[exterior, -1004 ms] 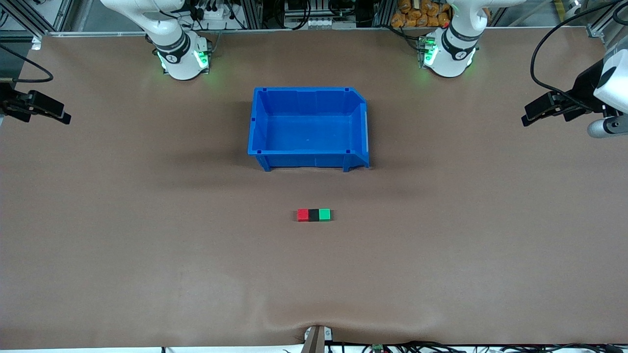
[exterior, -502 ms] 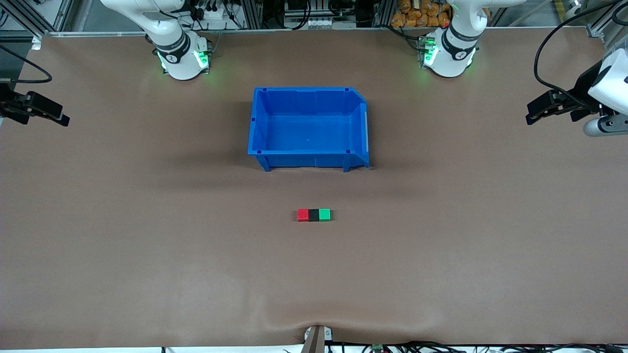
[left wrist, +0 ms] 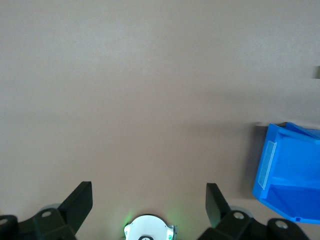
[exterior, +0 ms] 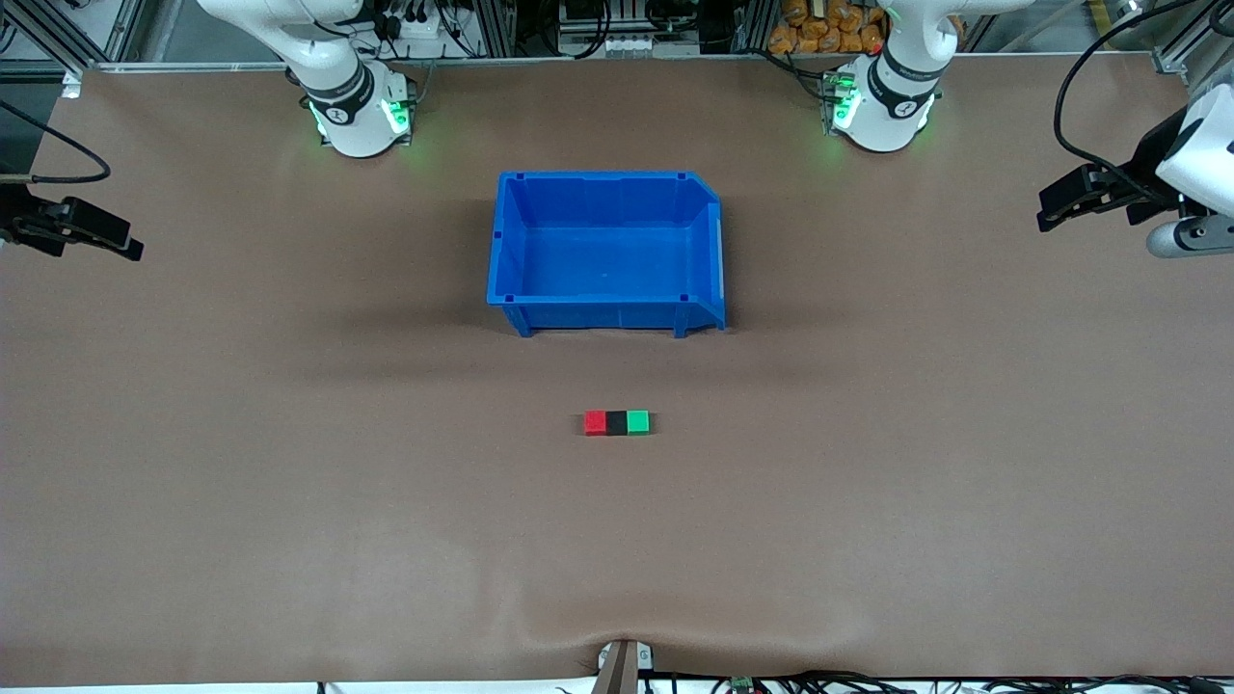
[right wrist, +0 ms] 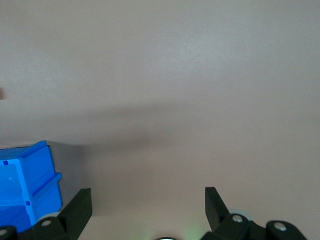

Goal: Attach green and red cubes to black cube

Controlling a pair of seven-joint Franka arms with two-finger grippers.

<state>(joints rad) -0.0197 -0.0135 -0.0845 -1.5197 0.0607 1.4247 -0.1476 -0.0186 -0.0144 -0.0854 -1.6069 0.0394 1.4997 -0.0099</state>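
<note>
Red cube [exterior: 595, 422], black cube [exterior: 616, 422], green cube [exterior: 637, 422] in tight row on bench [exterior: 289, 463], touching, black in middle, red toward my right arm's end. Row sits nearer front camera than blue bin [exterior: 607, 308]. My left hand [exterior: 1051, 214] up over bench edge, fingers [left wrist: 80, 202] wide. My right hand [exterior: 125, 246] up over its end, fingers [right wrist: 79, 205] wide.

Brown matte table [exterior: 289, 482] fills view; aluminium framing [exterior: 617, 24], cables, orange-yellow bags [exterior: 819, 24] along robots' edge.
</note>
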